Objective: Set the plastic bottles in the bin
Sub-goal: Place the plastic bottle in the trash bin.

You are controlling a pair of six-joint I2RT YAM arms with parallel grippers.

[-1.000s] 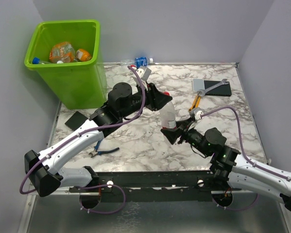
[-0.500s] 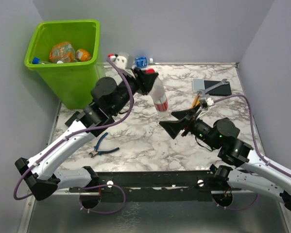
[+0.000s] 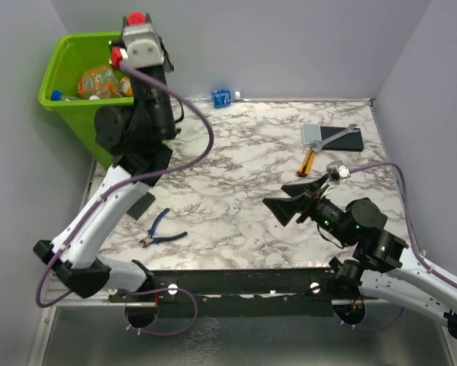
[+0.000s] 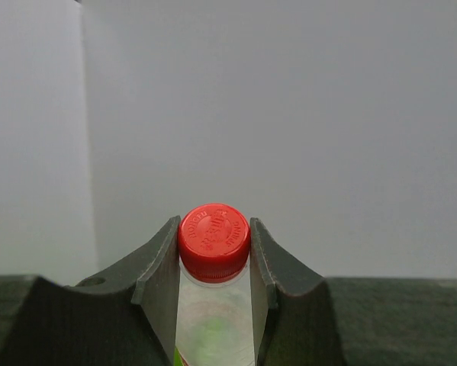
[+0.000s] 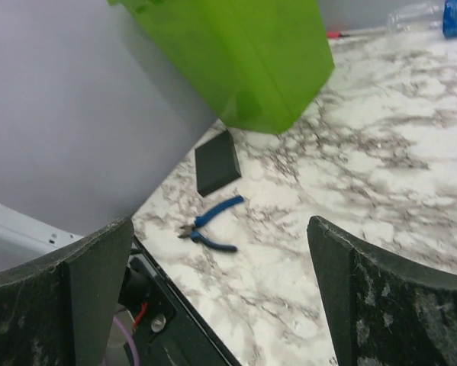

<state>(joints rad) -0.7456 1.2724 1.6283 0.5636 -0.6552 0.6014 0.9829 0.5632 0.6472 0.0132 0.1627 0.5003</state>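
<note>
My left gripper [image 3: 136, 20] is raised high over the lime-green bin [image 3: 129, 130] and is shut on a clear plastic bottle with a red cap [image 4: 214, 242]. The cap sits between the fingertips and the bottle's body [image 4: 213, 313] hangs below the fingers. Inside the bin lie orange bottles [image 3: 98, 80] and a blue-capped one [image 3: 56, 95]. Another clear bottle with a blue label [image 3: 220, 97] lies at the table's back edge; it also shows in the right wrist view [image 5: 442, 15]. My right gripper [image 3: 285, 207] is open and empty above the table's right half, facing the bin [image 5: 251, 61].
Blue-handled pliers [image 3: 161, 229] lie near the front left, also in the right wrist view [image 5: 213, 221]. A black pad [image 5: 217, 162] lies by the bin's foot. At the back right are a black pad with a wrench [image 3: 339, 137] and an orange-handled tool [image 3: 307, 160].
My left arm has swung the red-capped bottle from mid-table up and left to above the bin. My right gripper has risen a little, open.
</note>
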